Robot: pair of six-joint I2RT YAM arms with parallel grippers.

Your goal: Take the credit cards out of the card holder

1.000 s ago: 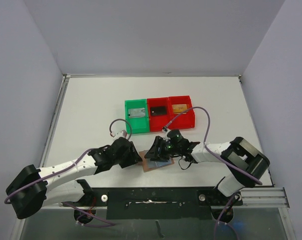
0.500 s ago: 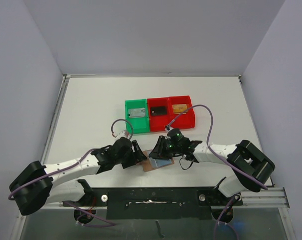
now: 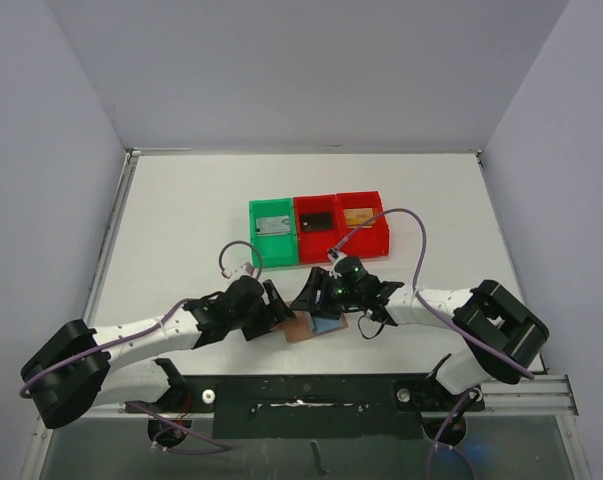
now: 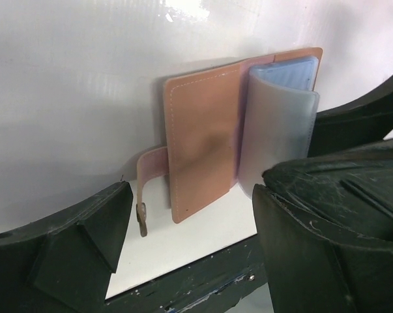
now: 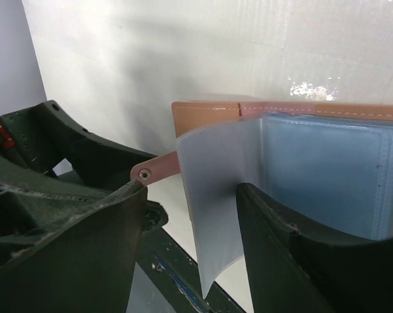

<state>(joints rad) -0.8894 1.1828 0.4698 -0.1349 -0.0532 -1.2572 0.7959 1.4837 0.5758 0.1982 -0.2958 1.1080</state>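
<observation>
The card holder [image 4: 203, 143] lies open on the white table [image 3: 181, 230], between the two grippers and near the front edge. I judge it light and soft. The thin brown cover may slide on the smooth surface, and the clear plastic sleeve [image 5: 216, 195] inside bends easily. So it seems better to press the cover down with one gripper and pinch a card by its free edge with the other, not the sleeve itself. The left gripper [image 4: 189, 195] has its fingers wide apart above the cover and holds nothing. The right gripper [image 5: 191, 190] also has its fingers apart; one sleeve leaf stands up between them, but I see no clamping. The left wrist view shows the strap [image 4: 144, 195] with its snap and the curl of the sleeve. The right wrist view shows the light-blue pockets, where I cannot tell if cards remain. Only the top view shows the bins [image 3: 317, 199] behind, each with a flat thing inside.
</observation>
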